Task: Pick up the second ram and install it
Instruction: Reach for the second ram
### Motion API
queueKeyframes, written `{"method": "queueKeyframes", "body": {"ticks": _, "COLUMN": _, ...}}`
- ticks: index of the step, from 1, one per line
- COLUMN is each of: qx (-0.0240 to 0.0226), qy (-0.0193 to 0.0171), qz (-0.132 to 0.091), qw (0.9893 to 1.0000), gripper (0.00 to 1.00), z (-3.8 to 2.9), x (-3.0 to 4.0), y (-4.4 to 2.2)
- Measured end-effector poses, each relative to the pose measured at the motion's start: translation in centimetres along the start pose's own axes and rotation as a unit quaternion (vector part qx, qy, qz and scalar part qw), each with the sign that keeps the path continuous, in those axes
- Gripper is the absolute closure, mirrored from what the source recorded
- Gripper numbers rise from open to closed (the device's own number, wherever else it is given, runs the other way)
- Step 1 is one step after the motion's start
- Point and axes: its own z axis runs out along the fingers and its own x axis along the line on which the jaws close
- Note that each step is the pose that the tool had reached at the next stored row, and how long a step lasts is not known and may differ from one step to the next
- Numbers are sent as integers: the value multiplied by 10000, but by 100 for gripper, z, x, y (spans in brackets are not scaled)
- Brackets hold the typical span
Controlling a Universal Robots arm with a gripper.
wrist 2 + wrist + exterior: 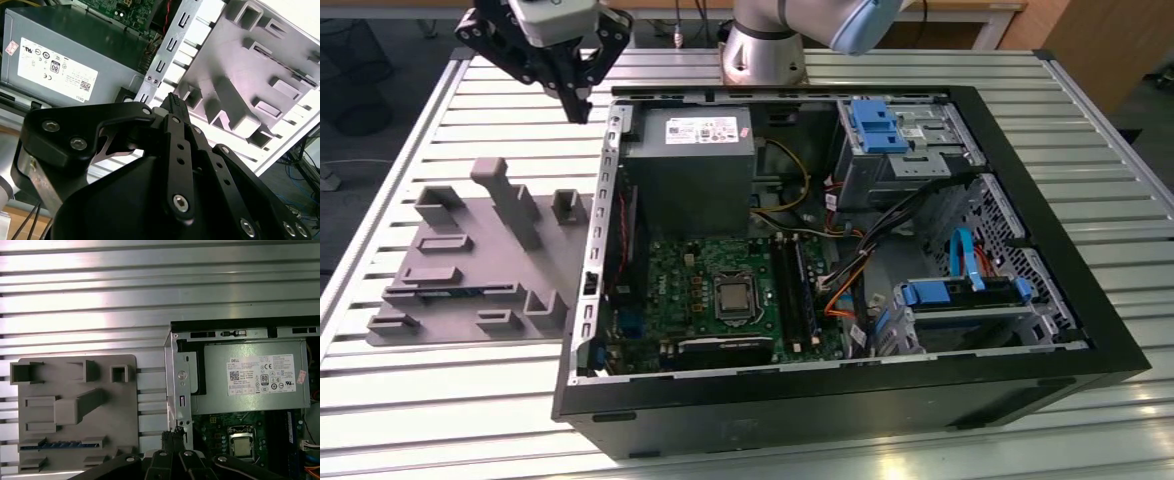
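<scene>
Slatted table (400, 400): second ram (60, 444) is seated in grey holder (125, 405); gripper (578, 106) is held pressed together, empty, near computer case (854, 395).

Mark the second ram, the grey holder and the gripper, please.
second ram (60, 444): first wrist view, middle of the blue strip in the holder's slot.
grey holder (124, 410): first wrist view, bare flat base.
gripper (578, 112): exterior view, between its fingertips.

Table (454, 400) ribbed glossy metal; holder (467, 270) matt grey plastic; fingers (176, 135) matt black.
</scene>
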Motion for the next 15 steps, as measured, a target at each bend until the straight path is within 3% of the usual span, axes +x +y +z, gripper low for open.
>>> {"method": "queueKeyframes", "body": {"ticks": 15, "qx": 0, "qy": 0, "qz": 0, "qw": 10000, "gripper": 89, "z": 14, "x": 89, "y": -7}}
